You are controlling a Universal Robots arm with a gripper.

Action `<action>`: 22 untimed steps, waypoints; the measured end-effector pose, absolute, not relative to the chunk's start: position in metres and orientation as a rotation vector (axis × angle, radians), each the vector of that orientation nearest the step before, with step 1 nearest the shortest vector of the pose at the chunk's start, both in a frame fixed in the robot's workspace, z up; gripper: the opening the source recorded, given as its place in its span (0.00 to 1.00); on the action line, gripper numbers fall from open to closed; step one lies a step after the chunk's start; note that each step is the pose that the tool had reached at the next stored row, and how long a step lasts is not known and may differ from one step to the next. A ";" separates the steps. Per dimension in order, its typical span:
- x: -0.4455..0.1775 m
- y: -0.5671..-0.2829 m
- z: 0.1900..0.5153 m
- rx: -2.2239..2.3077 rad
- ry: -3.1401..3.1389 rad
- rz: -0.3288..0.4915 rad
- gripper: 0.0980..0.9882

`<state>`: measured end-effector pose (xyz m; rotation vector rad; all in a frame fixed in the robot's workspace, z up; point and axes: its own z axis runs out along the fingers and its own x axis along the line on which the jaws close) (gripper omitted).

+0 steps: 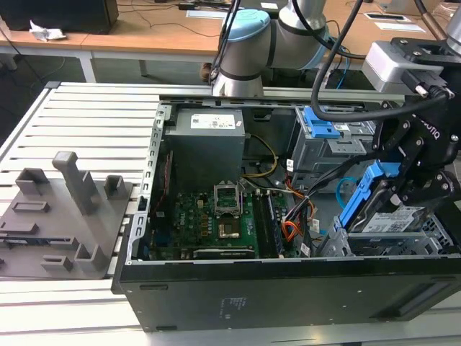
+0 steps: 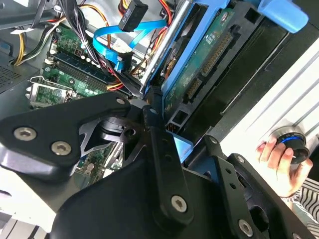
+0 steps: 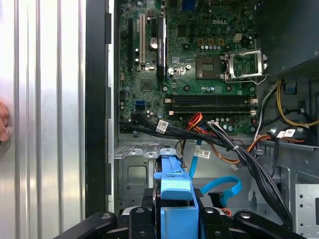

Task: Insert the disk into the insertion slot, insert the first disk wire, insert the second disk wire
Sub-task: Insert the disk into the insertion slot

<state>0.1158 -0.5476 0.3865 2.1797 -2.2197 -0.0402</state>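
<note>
1. Disk [image 1: 395,218] sits squeezed between the jaws of the gripper [image 1: 412,189]. The jaws are closed in on its bright blue frame and hold nothing else.
2. The disk hangs tilted. One end is up high by the jaws and the other end points down.
3. Just under the jaws is the insertion slot [image 1: 374,246], a low silver metal box with little holes. The low end of the disk is at the top of the slot. I cannot tell if they touch.
4. The arm [image 1: 245,43] stands behind the computer case [image 1: 288,288] in the exterior view. It bends over the case, so the gripper points down into one corner.
5. The second disk wire [image 2: 112,37] is thin and light blue. It curls in a loop past the jaws, near the side of the disk.
6. Orange and black wires [image 3: 239,149] lie a bit farther from the jaws. The green board [image 3: 199,59] is farther again.
7. A taller grey cage [image 1: 328,148] with a blue latch stands beside the jaws, deeper in the case.
8. A person's hand [image 2: 279,159] is well apart from the jaws, outside the case. It holds a round black and blue knob [image 2: 294,144].
</note>
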 end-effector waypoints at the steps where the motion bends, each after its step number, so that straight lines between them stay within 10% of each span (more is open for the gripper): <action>1: 0.116 -0.548 0.386 2.180 -2.220 -0.040 0.30; 11: 0.116 -0.548 0.386 2.180 -2.220 -0.040 0.38; 18: 0.116 -0.548 0.386 2.180 -2.220 -0.040 0.01; 22: 0.116 -0.548 0.386 2.180 -2.220 -0.040 0.01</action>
